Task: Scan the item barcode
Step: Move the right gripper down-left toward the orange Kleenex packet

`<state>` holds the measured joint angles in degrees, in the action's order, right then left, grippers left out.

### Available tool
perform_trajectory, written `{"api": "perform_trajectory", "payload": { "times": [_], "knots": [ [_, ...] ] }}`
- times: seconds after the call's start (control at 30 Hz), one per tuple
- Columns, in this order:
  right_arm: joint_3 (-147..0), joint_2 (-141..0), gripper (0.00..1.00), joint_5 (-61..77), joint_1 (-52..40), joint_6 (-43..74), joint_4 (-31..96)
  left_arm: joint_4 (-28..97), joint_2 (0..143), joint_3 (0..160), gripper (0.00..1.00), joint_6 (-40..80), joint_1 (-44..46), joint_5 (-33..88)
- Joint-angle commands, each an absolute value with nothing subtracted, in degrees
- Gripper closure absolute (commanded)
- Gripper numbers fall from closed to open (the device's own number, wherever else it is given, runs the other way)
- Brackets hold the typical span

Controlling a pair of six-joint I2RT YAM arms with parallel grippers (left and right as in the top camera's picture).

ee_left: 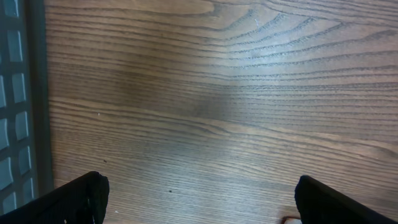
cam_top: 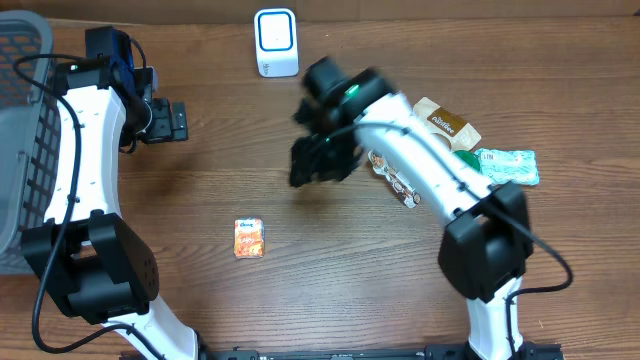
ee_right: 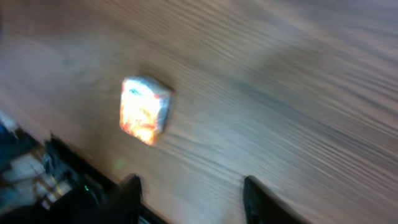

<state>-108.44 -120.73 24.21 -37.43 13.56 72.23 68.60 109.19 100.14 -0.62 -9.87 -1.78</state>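
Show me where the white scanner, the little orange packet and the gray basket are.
white scanner (cam_top: 276, 42), overhead view, middle of its front face.
orange packet (cam_top: 250, 238), overhead view, centre of its printed top.
gray basket (cam_top: 15, 190), overhead view, its gray wall at the left edge.

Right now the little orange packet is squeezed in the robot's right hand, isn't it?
No. The little orange packet lies loose on the table, clear of the right hand, which holds nothing. The right wrist view shows it.
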Motion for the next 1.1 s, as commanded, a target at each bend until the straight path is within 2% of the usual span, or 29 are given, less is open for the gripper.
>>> {"api": "perform_trajectory", "payload": {
  "times": [0.0,0.13,0.23,0.43,0.7,1.07],
  "knots": [
    [-104.8,-120.0,0.79,25.1,-41.6,22.3,66.5,68.5,108.6,101.1,0.01,-1.3,-10.1,-1.9],
    [-100.2,-120.1,0.96,23.8,-46.4,30.5,55.7,68.6,108.6,101.1,0.00,-1.3,-10.1,-1.9],
    [-96.6,-120.2,0.96,22.4,-49.7,34.8,47.0,68.5,108.6,101.1,0.00,-1.3,-10.1,-1.9],
    [-92.9,-120.4,0.96,21.3,-55.5,34.5,36.3,68.6,108.6,101.1,0.00,-1.3,-10.1,-1.9],
    [-91.6,-120.6,0.96,12.1,-61.2,34.1,36.0,68.6,108.6,101.1,0.00,-1.3,-10.0,-1.9],
    [-88.2,-120.7,0.95,10.0,-61.3,34.1,33.8,68.6,108.6,101.1,0.00,-1.3,-10.1,-1.9]
  ]
}}
